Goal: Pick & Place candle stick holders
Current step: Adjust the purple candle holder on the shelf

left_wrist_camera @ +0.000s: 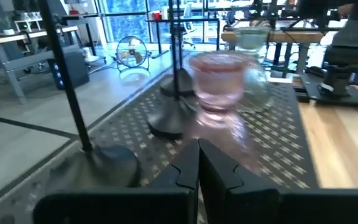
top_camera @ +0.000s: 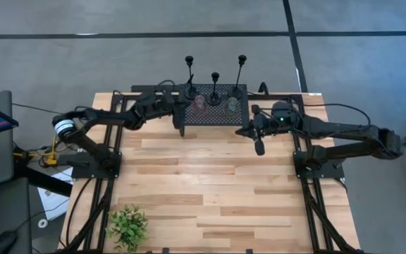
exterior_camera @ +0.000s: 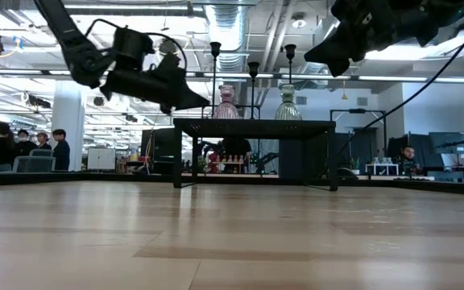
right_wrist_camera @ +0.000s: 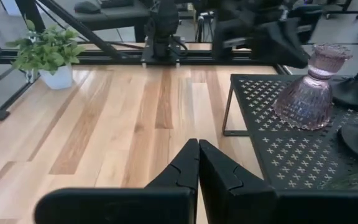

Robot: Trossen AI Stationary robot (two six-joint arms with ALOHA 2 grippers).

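**A:** Start with what's nearest you; what have you got hold of?

**B:** Nothing; my left gripper has its two dark fingers pressed together and empty, hanging over the near left corner of the black perforated metal stand; my right gripper is pinched together and empty too, just off that stand's right end, above the bare boards.

**A:** So how far along is the job?

**B:** I judge it hasn't started; the three slim black candle stick holders, each a round flat base, thin stem and small cup, all stand upright on the stand, in a row along its far edge; the nearest base sits just beyond my left fingers; none is lifted or set elsewhere, so all three are left to do.

**A:** Anything among them?

**B:** A pink ribbed glass vase and a pale green glass vase share the stand, close to the stems; I'd count them as obstacles.

**A:** And the surface, the room?

**B:** A light butcher-block wooden table, the stand at its far edge, a small leafy green plant in a white pot at the near left corner; beyond, an open workshop with desks, ceiling ducts and a few people standing far off.
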